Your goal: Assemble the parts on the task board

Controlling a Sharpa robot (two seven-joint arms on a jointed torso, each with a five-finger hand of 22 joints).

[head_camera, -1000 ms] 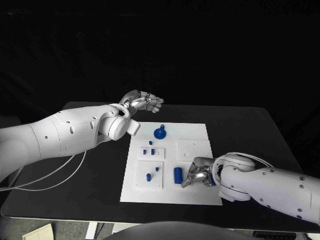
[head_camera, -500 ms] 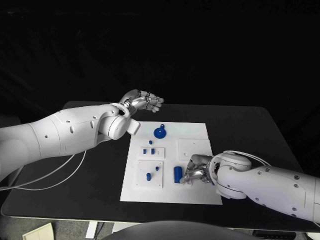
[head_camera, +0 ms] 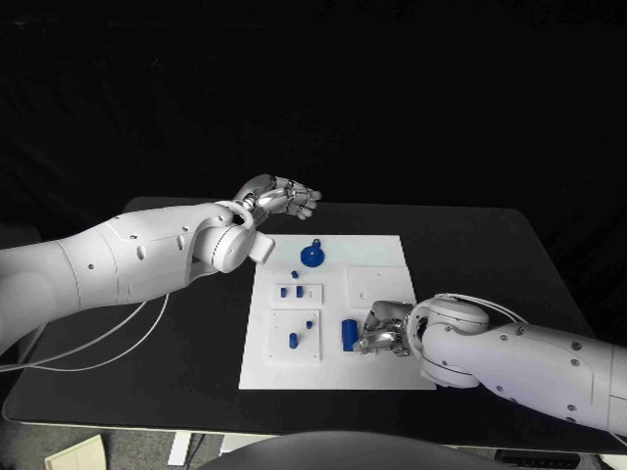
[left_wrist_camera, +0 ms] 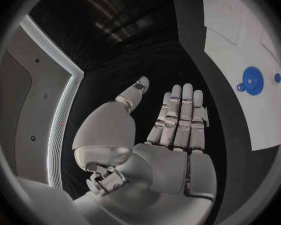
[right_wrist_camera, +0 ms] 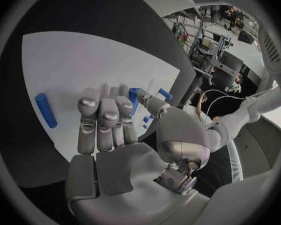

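While your right hand (head_camera: 381, 331) sits low over the task board (head_camera: 377, 377) at its near right part, the fingers (right_wrist_camera: 102, 116) are curled forward and close together right at the blue cylinder (head_camera: 349, 335); you cannot tell whether they are clamped on it or only touching. From the right wrist, a blue piece (right_wrist_camera: 135, 96) shows just past the fingertips by the thumb, and a separate blue rod (right_wrist_camera: 45, 110) lies flat on the board, apart from the hand. Your left hand (head_camera: 277, 200) is raised off the board's far left corner, above the worktop (head_camera: 172, 323); its fingers (left_wrist_camera: 178, 116) are straight, side by side, thumb out to the side, nothing in them. On the board, the blue round disc part (head_camera: 313, 258) sits near the far edge, with a small blue dot part (head_camera: 315, 244) just nearer you. Small blue pegs (head_camera: 298, 291) stand in a raised white plate at the board's left middle, and more blue pieces (head_camera: 300, 338) sit in the plate nearer you, just left of the cylinder. The board lies flat in the middle of the worktop.
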